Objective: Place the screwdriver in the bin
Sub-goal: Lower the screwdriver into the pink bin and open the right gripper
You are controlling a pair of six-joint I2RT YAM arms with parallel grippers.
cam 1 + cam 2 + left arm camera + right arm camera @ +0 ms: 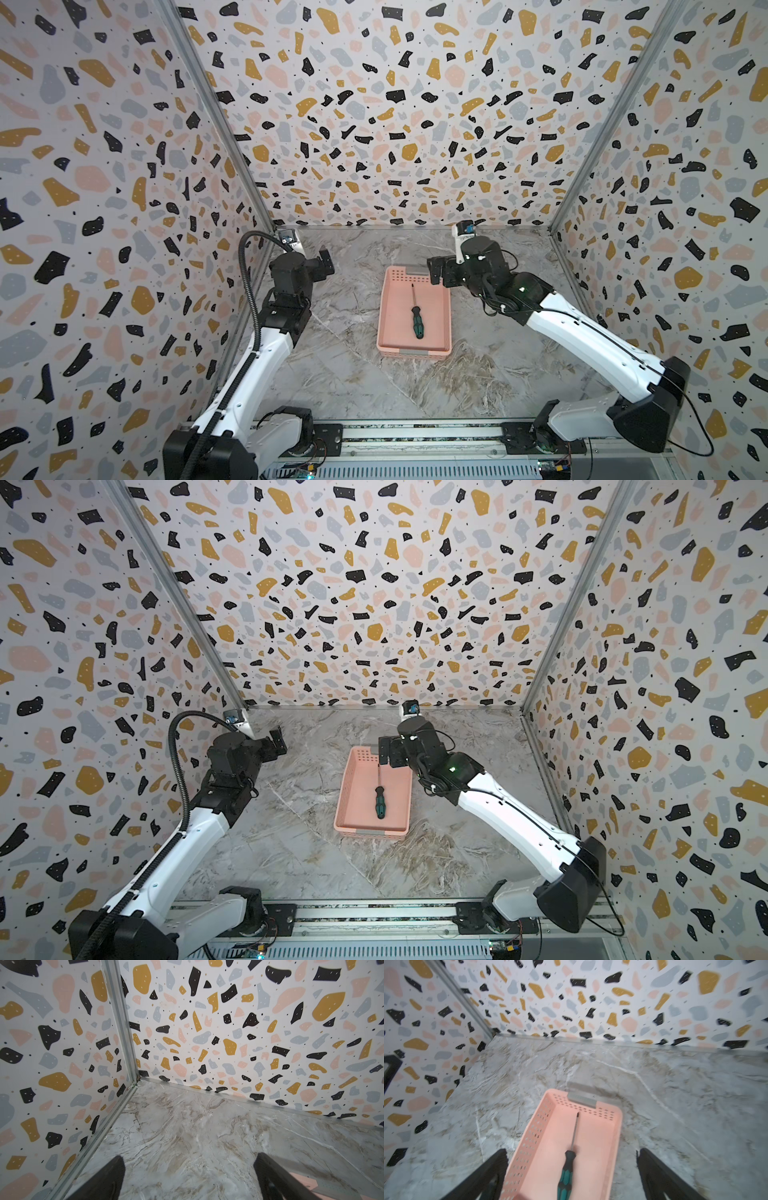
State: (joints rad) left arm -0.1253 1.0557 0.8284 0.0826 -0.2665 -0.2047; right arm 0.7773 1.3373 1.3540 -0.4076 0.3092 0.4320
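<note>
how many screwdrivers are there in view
1. The screwdriver lies flat inside the bin, near its middle, with its handle toward the near end and its tip toward the far end. None looks hidden.

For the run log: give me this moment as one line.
screwdriver: flat in bin | right jaws: open, empty, over bin's far end | left jaws: open, empty, away from bin

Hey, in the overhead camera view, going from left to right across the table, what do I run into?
left fingers → screwdriver → right fingers. The bin holds the screwdriver and spans beneath the right fingers too, so it gets no place of its own.
</note>
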